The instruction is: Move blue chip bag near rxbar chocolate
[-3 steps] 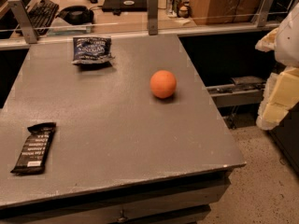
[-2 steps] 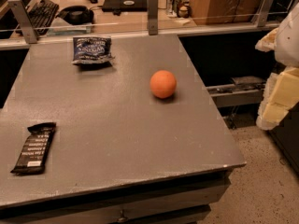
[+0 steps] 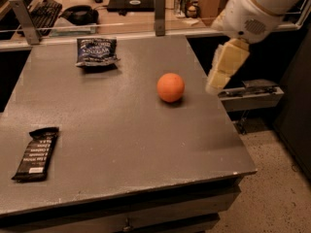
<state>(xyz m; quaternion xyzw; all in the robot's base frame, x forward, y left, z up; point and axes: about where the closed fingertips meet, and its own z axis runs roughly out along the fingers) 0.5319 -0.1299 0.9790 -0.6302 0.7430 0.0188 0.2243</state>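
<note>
**Claw** (image 3: 218, 79): cream-coloured, hanging off a white arm (image 3: 255, 8). A second ago it was sitting low at the 3 o'clock side, clear of the table (image 3: 126, 178). It is now hovering over the table's edge at about 2 o'clock, just to the 3 o'clock side of the orange ball (image 3: 170, 87). It is spread wide. It is carrying nothing.

**Blue chip bag** (image 3: 96, 51): lying flat at the table's 11 o'clock corner, in the same spot as a second ago, untouched. It is sitting well apart from the claw, with the ball lying between them.

**Rxbar chocolate** (image 3: 36, 153): lying flat near the 8 o'clock edge, long axis running roughly 12 to 6, unmoved. It is lying well apart from the bag, toward the bag's 7 o'clock.

**Orange ball**: resting a little toward 2 o'clock from the table's centre, unmoved.

**Reading of the change**: only the arm is moving, and the approach appears to be just beginning. Nothing of the carrying is done yet. The claw is likely facing a reach toward 10 o'clock, passing over or behind the ball. Brushing the ball would probably be sending it rolling.
</note>
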